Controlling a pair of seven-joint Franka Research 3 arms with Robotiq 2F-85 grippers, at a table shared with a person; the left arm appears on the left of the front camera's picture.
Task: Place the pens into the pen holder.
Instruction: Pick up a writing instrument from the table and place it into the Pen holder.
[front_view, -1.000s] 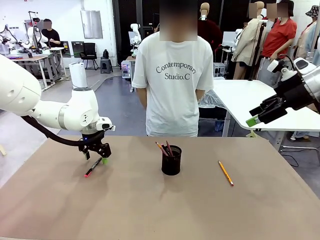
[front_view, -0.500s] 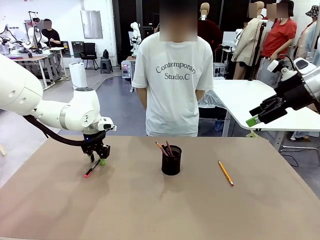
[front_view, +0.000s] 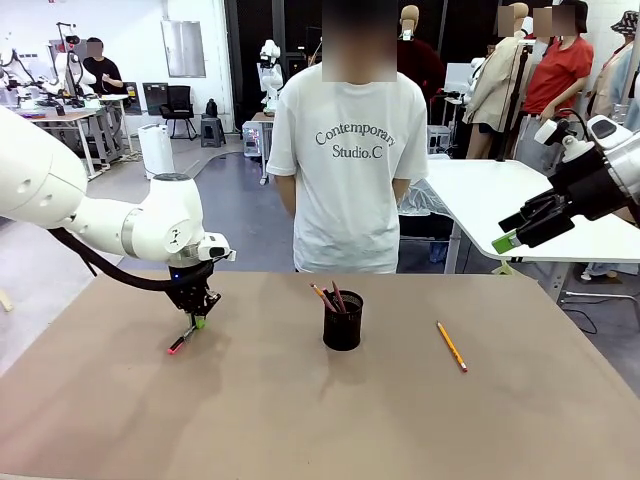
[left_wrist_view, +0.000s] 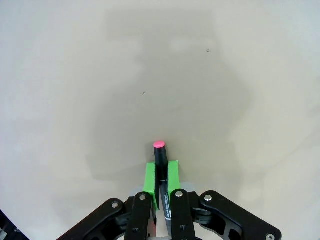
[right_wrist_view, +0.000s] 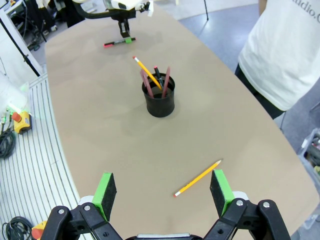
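Note:
A black pen with a red end (front_view: 181, 342) lies on the brown table at the left. My left gripper (front_view: 197, 319) is down on it, and in the left wrist view the green pads (left_wrist_view: 149, 181) are shut on the pen (left_wrist_view: 160, 159). The black mesh pen holder (front_view: 343, 322) stands mid-table with several pens (front_view: 330, 297) in it. An orange-yellow pencil (front_view: 451, 346) lies to its right. My right gripper (front_view: 520, 232) hangs open, high at the right. The right wrist view looks down on that open gripper (right_wrist_view: 163, 192), the holder (right_wrist_view: 160, 101) and the pencil (right_wrist_view: 198, 177).
A person in a white T-shirt (front_view: 346, 160) stands at the table's far edge, hands not on the table. A white side table (front_view: 480, 200) stands behind at the right. The brown tabletop (front_view: 300, 420) is bare in front of the holder.
My left gripper's jaws have closed from wide open onto the black pen. The right arm, the holder and the pencil have not moved.

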